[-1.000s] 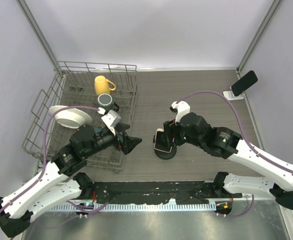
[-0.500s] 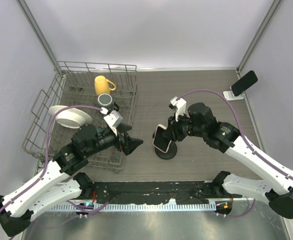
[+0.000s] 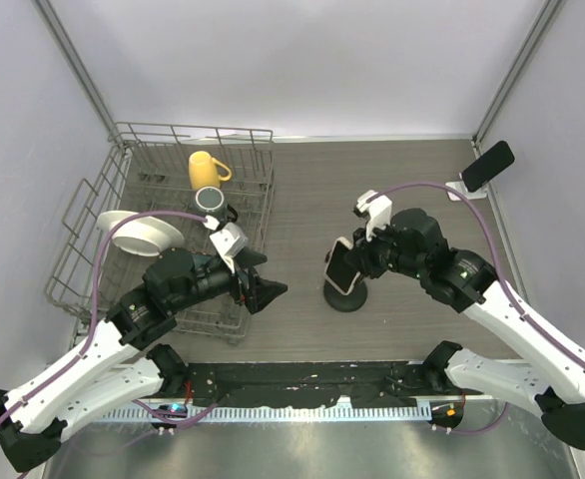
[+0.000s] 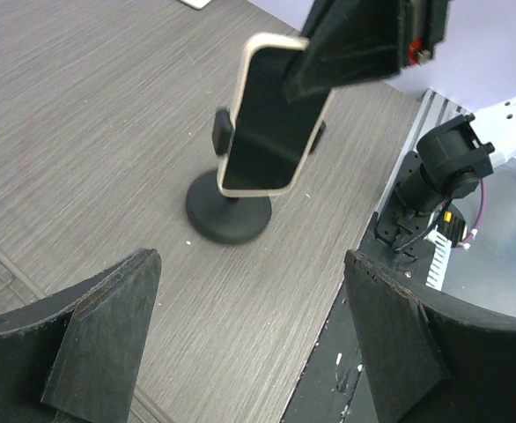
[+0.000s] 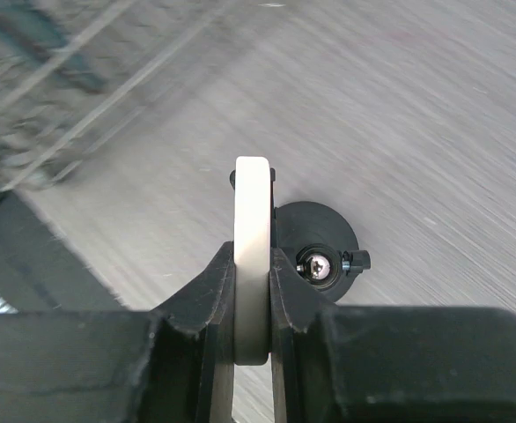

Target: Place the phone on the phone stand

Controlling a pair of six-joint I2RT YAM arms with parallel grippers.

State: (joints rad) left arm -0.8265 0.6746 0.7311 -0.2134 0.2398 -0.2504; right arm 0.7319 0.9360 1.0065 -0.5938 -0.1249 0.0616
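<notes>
Clamping one phone (image 4: 271, 123) is the right claw (image 5: 252, 269), while the left claw (image 4: 249, 269) gapes.

Open ground in the middle and back; obstacles left, centre and far right.

The wire dish rack (image 3: 173, 215), loaded with a yellow mug (image 3: 205, 168), a dark mug (image 3: 210, 201) and a white bowl (image 3: 141, 236), blocks the whole left side. My left gripper (image 3: 265, 291) hangs wide open just off its near right corner. Bare table (image 3: 312, 190) lies between it and my right gripper (image 3: 347, 269), clamped on the phone (image 3: 342, 278). The black round-based holder (image 3: 346, 298) stands directly under the phone, clips at its edges. Bare wood runs to the white phone stand (image 3: 469, 188) in the far right corner. A dark slab (image 3: 488, 165) leans on the stand, the wall (image 3: 557, 150) is just beside it, and my purple cable (image 3: 427, 186) arcs across.
</notes>
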